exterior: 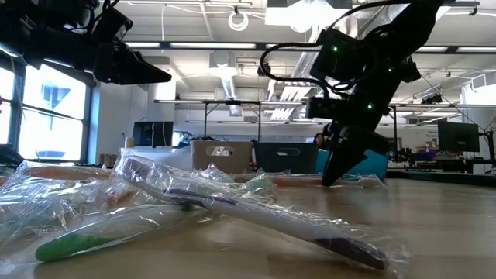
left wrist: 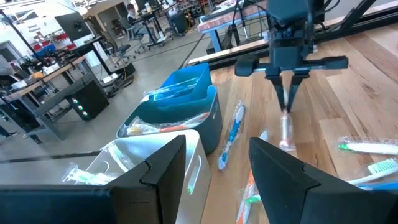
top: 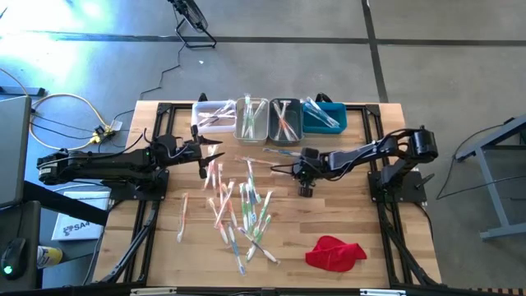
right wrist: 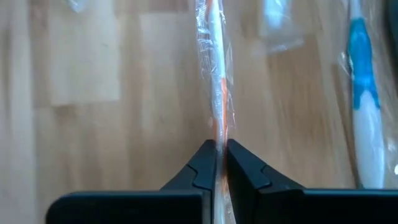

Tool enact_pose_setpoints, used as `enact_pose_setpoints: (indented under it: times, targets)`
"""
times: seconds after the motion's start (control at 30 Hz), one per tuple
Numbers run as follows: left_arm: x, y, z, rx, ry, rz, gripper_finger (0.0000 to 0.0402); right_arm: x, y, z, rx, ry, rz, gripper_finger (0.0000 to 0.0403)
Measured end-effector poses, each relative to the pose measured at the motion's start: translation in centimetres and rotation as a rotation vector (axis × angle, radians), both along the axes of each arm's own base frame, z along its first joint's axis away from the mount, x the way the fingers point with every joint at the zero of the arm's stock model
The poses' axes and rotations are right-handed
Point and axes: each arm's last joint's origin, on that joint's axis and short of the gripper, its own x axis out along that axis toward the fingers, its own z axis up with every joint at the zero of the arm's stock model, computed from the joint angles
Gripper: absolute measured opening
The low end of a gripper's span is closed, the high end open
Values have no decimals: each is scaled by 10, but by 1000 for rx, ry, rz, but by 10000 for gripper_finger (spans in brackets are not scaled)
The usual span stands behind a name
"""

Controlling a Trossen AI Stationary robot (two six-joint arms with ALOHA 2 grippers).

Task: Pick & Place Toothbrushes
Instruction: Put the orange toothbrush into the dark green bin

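Gripping: right gripper [right wrist: 216,163] fingers pinch orange toothbrush [right wrist: 216,81] on worktop [top: 345,205].
Left gripper [top: 215,148]: fingers wide, by bins [top: 251,122].
Nearby: red cloth [top: 334,252].

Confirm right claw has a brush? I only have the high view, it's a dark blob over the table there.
Observer: Yes. In its wrist view the right claw is shut on an orange-handled toothbrush in a clear wrapper.
Operator: Lifted yet?
Observer: Not yet. The low view shows the claw tips down at the tabletop; the wrapped brush runs along the wood in front of them.
Operator: Left claw?
Observer: Open, nothing between its fingers. Its wrist view looks over the white bin and blue bin, both holding wrapped brushes.
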Motion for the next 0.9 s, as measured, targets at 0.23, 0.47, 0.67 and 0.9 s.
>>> enact_pose_setpoints:
  times: [0.23,0.47,0.67,0.9]
  targets:
    - [0,0,0,0,-1,0,171,13,1,16,23,-89,20,14]
    - [0,0,0,0,-1,0,171,28,0,36,26,-165,33,14]
    - [0,0,0,0,-1,0,171,44,-2,61,-22,-248,5,13]
    - [0,0,0,0,-1,0,171,61,-6,93,-140,-335,-23,13]
